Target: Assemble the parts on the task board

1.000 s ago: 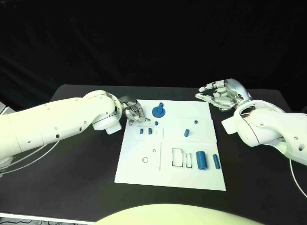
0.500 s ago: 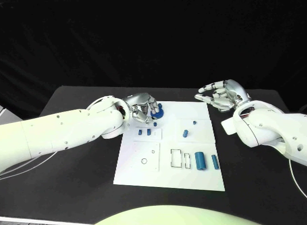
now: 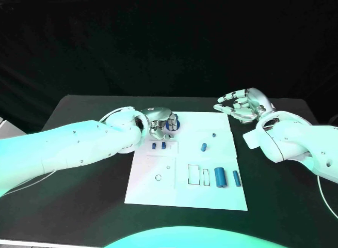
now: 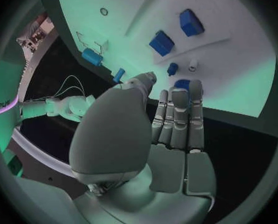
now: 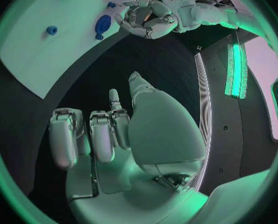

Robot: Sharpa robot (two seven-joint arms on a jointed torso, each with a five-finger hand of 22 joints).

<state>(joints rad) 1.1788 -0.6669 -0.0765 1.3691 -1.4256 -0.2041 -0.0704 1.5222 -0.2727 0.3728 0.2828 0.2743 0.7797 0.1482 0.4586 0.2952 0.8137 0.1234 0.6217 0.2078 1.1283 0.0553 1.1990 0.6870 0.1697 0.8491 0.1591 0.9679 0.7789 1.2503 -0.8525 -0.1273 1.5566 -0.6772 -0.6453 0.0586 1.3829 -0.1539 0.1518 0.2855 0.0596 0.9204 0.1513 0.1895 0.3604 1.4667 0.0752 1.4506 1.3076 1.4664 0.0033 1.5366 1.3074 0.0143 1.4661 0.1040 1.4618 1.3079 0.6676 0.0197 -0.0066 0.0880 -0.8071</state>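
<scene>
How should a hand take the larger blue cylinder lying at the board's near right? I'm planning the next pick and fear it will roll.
Probably across its middle, coming straight down from above. The larger blue cylinder lies flat on the task board, long axis running away from the robot, so fingers closing on its two curved flanks would trap it. A smaller cylinder lies close on its right, leaving little room there.

No legible text, label, brand name or number appears anywhere on the white task board (image 3: pixel 185 178) or its blue parts. The outlines printed on the board are plain shapes without lettering, and the robot's arms carry no readable markings.
</scene>
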